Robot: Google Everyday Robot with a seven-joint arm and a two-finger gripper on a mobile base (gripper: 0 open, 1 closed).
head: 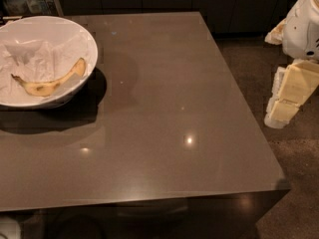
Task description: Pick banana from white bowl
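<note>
So, the curved yellow banana with brown speckles (pixel 50 85) lies on crumpled white paper (pixel 35 59) inside the big glossy white bowl (pixel 55 28) at the left end of the dark brown tabletop (pixel 174 113). The robot's cream gripper (pixel 281 108) hangs past the table's right edge, well apart from the bowl. It's spread wide open.

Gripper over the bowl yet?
No, the gripper hangs off to the right of the table, far from the bowl with the banana.
</note>
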